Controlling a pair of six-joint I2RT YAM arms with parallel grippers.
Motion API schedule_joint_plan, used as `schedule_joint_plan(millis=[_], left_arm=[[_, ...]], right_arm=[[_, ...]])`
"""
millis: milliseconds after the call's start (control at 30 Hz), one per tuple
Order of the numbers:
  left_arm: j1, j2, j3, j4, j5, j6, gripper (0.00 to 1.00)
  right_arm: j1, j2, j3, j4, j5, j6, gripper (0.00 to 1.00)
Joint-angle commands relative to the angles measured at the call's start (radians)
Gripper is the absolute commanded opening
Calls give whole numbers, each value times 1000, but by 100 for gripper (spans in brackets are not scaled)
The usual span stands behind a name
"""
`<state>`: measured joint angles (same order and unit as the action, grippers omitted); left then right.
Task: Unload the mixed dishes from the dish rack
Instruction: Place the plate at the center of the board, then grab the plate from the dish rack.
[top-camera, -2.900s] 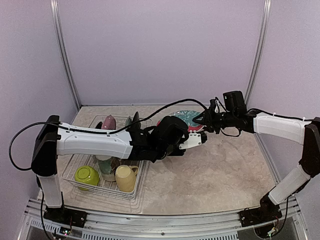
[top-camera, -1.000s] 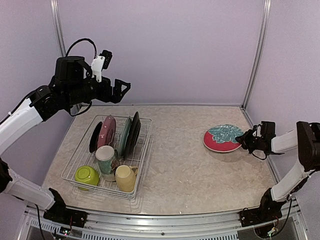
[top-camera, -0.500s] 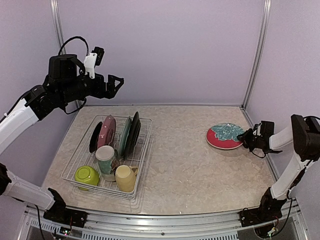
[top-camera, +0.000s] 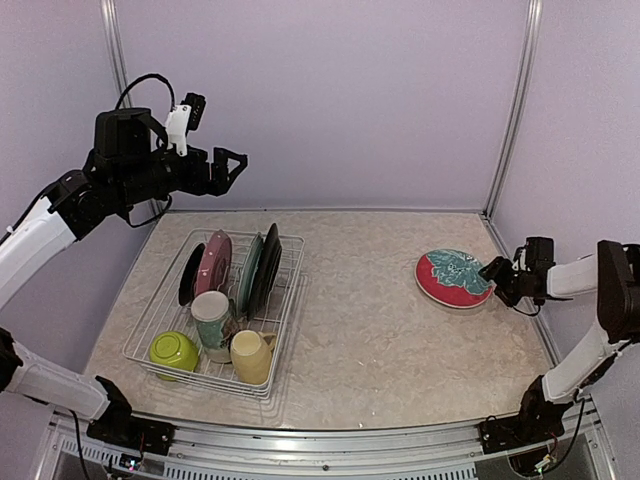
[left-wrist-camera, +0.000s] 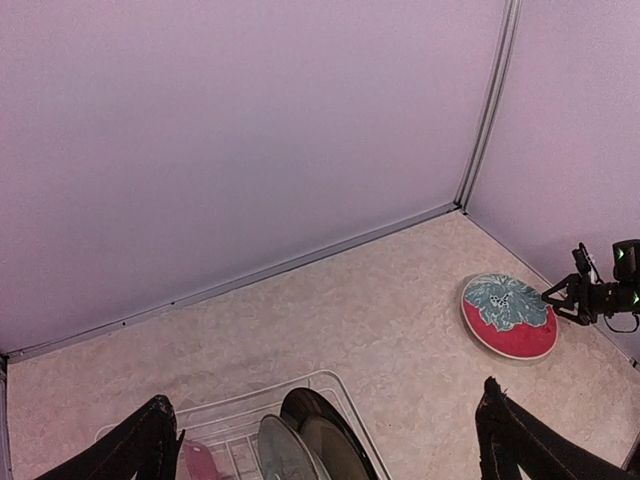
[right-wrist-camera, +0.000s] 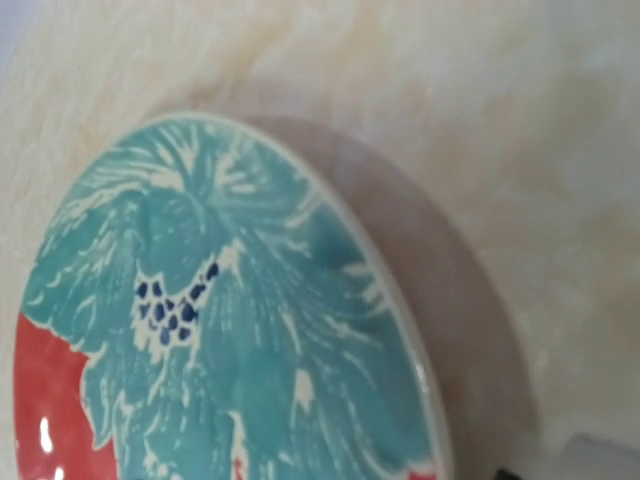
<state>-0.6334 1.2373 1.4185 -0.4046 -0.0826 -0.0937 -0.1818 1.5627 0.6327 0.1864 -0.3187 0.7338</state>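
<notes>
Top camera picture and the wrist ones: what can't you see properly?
- Right gripper: too small in the top view, and nearly out of the right wrist view, so its grip on the red-and-teal plate is unclear.
- Plates in the dish rack: edge-on in top view; cut by the bottom edge in left wrist view.

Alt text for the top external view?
The right end effector is at the rim of a red-and-teal plate on the table; the open left end effector hovers above a dish rack of plates, mugs and a green bowl.
</notes>
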Motion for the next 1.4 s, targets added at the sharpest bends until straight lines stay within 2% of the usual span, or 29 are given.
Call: schedule_joint_plan(millis=[0, 133, 433, 600, 667, 767, 867, 933, 1000, 1133, 1367], left_arm=[[11, 8, 6, -8, 35, -28, 99], [9, 22, 18, -24, 49, -59, 99], [2, 148, 89, -116, 170, -264, 99], [-20, 243, 156, -221, 89, -386, 98], [-41, 290, 190, -275, 26, -419, 98], [-81, 330, 225, -325, -41, -448, 98], [-141, 359, 247, -363, -109, -471, 98], [-209, 378, 254, -386, -237, -483, 99], [-252, 383, 232, -375, -302, -493, 99], [-268, 403, 227, -390, -299, -546, 98], [-269, 426, 217, -381, -380, -511, 99]], right_arm=[[-3, -87, -17, -162, 107, -90, 75], [30, -154, -7, -266, 150, -126, 78], [254, -256, 163, -572, 419, -226, 86], [352, -275, 244, -649, 459, -267, 91], [363, -298, 247, -649, 478, -260, 99], [360, -339, 228, -649, 560, -233, 100], [360, -354, 222, -646, 553, -274, 100], [360, -332, 250, -686, 538, -287, 100], [363, -323, 270, -702, 518, -288, 100], [366, -354, 272, -676, 464, -273, 99], [367, -348, 281, -630, 373, -242, 99]])
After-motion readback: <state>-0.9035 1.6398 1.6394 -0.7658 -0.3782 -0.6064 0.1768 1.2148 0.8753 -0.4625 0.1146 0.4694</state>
